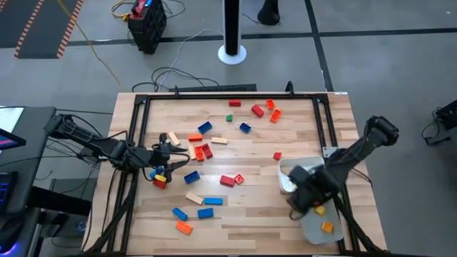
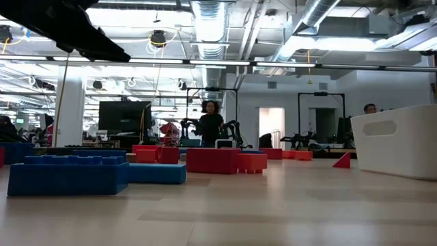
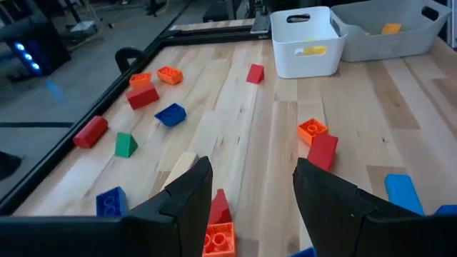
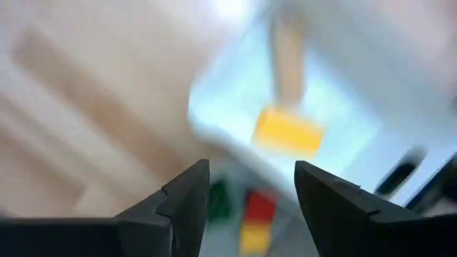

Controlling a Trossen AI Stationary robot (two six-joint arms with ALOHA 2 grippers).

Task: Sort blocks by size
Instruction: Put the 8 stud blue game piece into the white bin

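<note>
Pale wooden table [image 1: 235, 214], framed by black rails; scattered across it, blocks [image 1: 206, 151] in red, orange, blue, green and tan, mostly left and centre; near the right edge, a white tray and a grey one side by side, holding yellow and orange pieces.

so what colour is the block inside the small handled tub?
Yellow, seen through the white tub's handle slot; left wrist view shows it best.
</note>
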